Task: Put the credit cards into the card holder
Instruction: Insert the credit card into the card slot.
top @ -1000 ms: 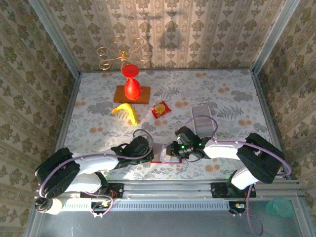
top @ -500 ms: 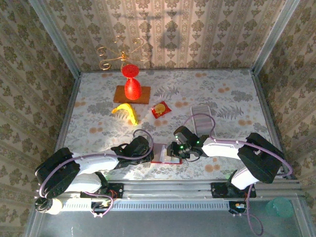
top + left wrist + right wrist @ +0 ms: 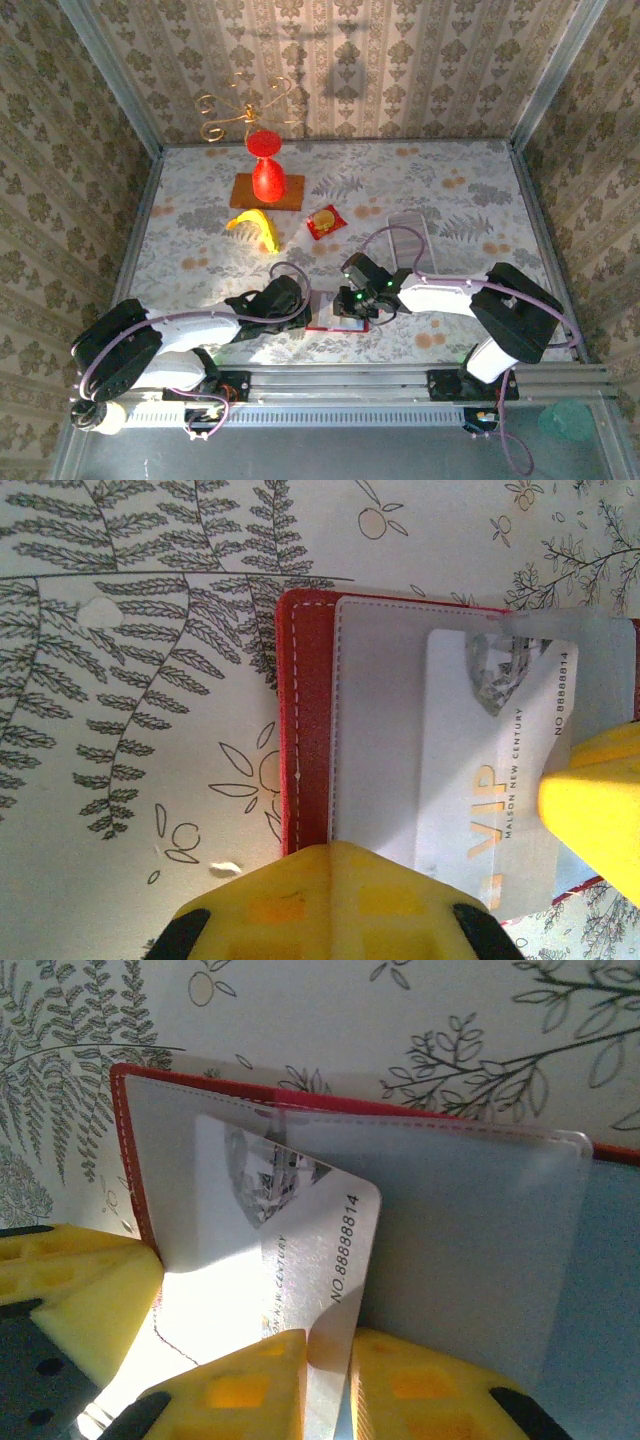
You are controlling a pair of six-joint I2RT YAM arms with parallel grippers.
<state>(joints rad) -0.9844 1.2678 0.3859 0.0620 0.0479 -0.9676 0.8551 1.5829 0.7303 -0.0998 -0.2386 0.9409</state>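
The dark-red card holder lies open near the table's front edge, pale inside up. My left gripper is shut, its tip resting on the holder's near edge with nothing between the fingers. My right gripper is partly open around a whitish credit card printed with a number. The card's far end lies under the holder's clear pocket. The same card shows a gold VIP mark in the left wrist view. A pale slatted rack lies behind the right arm.
A red sachet with a yellow circle, a banana and a red vase on a brown board stand further back. A gold wire ornament sits by the back wall. Both arms meet at the holder.
My right gripper has moved left and slightly away from the front edge with the card, closer over the holder. The left arm has stayed put.
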